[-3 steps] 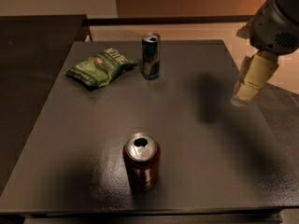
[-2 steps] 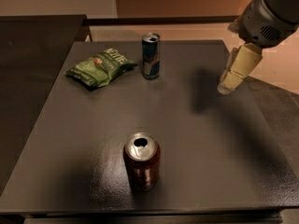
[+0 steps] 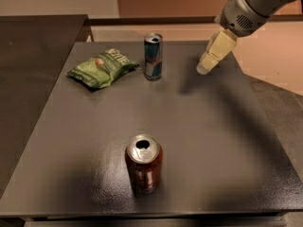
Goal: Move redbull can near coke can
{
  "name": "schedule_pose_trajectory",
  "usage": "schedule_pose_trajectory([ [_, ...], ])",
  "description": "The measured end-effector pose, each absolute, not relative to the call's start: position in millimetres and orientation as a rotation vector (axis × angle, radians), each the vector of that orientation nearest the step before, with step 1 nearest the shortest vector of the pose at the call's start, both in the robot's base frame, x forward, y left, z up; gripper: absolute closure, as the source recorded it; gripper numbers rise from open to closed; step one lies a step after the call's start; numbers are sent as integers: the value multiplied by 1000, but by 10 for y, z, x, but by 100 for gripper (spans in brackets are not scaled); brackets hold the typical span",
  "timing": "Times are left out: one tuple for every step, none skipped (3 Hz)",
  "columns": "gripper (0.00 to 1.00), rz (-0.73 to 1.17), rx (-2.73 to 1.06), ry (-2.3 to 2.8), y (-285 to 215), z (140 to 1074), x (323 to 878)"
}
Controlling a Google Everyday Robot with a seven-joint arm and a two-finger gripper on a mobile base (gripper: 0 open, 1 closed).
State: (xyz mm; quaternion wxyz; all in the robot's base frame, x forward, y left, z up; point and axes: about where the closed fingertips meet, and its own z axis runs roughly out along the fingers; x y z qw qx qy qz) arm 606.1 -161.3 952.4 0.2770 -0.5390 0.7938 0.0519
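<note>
Hovering above the far right part of the table (image 3: pixel 222 141), the gripper (image 3: pixel 203 69) hangs free of everything and carries nothing; from this angle we cannot tell how far it is open. We see the redbull can (image 3: pixel 153 56) upright near the far edge, just right of a green chip bag (image 3: pixel 102 69). The coke can (image 3: pixel 144 164) stands near the front edge, well apart, with open tabletop between them.

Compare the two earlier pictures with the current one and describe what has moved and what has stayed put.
The gripper has swung left and towards the far edge of the table, closing on the redbull can from its right, with a gap left between them. It holds nothing. The redbull can, the coke can near the front edge and the green snack bag have not moved.
</note>
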Motion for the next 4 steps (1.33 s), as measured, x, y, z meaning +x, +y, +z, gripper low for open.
schedule_pose_trajectory([
  [0,223,-1403,2144,-1426,9430,6346],
  [0,284,-1388,2147,-1175,9355,6517],
  [0,323,-1348,2136,-969,9305,6636],
  [0,368,-1323,2111,-780,9269,6685],
])
